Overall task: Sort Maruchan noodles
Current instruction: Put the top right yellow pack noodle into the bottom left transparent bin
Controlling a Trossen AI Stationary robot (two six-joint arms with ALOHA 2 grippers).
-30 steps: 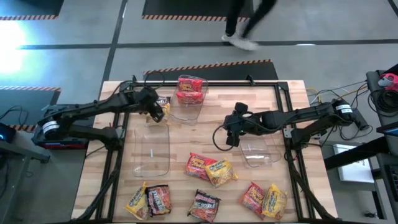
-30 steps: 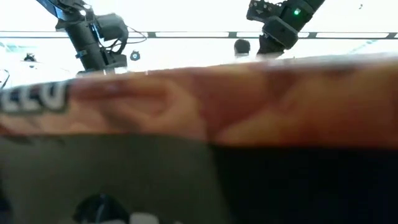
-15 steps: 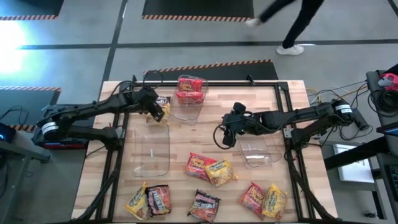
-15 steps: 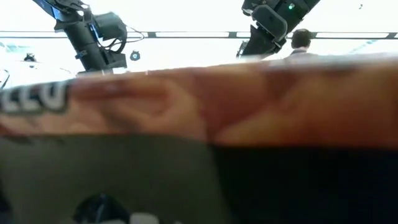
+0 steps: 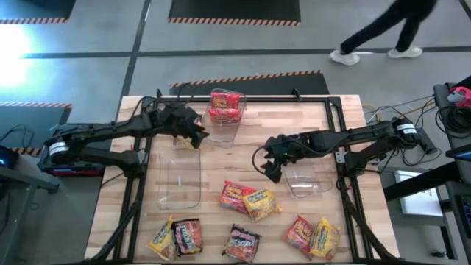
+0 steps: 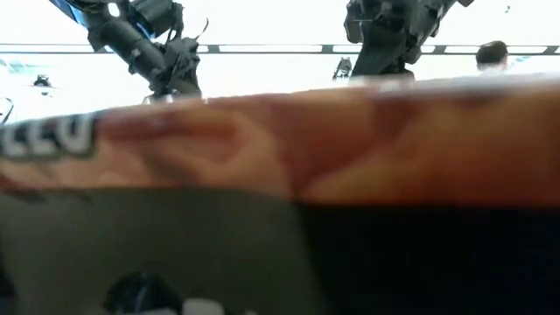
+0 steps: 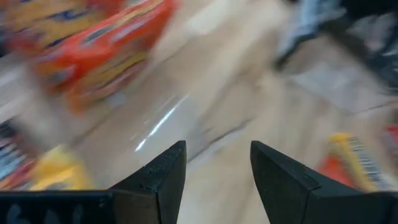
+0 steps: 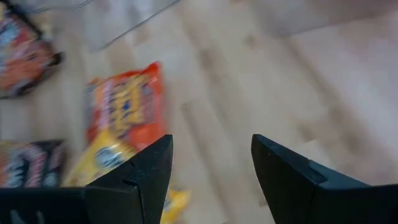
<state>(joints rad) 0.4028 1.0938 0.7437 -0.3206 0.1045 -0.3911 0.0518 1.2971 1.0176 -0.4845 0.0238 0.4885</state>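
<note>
1. Nearest, along the counter front edge, lie packets: a yellow packet touching a dark packet, another dark packet, and a red packet beside a yellow packet.
2. Farther in, a red-and-yellow pair lies between two clear bins, both bare.
3. Right pincer hangs above the pair, fingers apart, holding nothing.
4. Left pincer hovers at the far end of the left bin, fingers apart, empty.
5. Farthest, a third bin holds red packets.
</note>
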